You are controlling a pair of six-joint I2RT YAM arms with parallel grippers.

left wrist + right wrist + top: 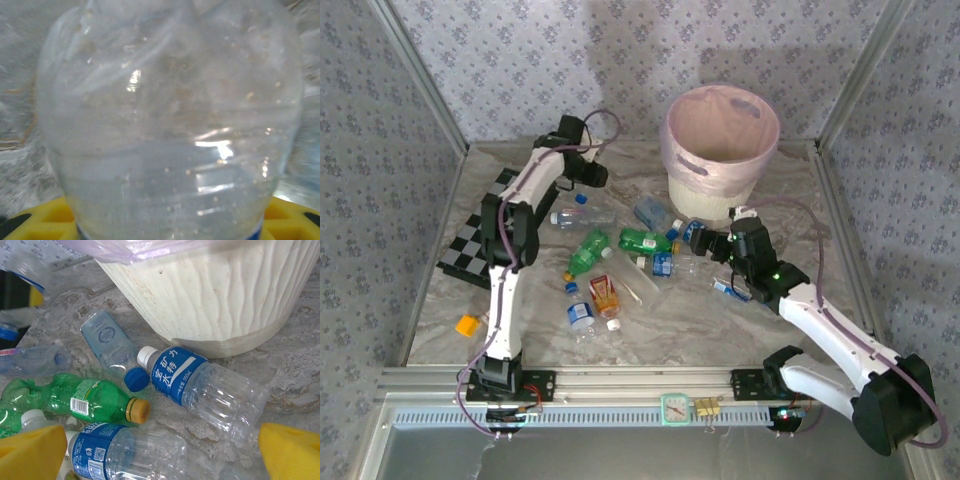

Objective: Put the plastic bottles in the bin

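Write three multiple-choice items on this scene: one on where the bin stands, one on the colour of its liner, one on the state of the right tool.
1. Where does the bin stand?
A. on the checkered board
B. at the far side of the table, right of centre
C. at the near left corner

2. What colour is the liner bag?
A. pale pink
B. black
C. dark green

3. How is the right tool?
A. shut on a green bottle
B. shut on the bin's rim
C. open above the bottles

Answers:
1 B, the top view shows it at the back, right of centre.
2 A, pink film folds over the rim.
3 C, its yellow fingers stand wide apart with nothing gripped.
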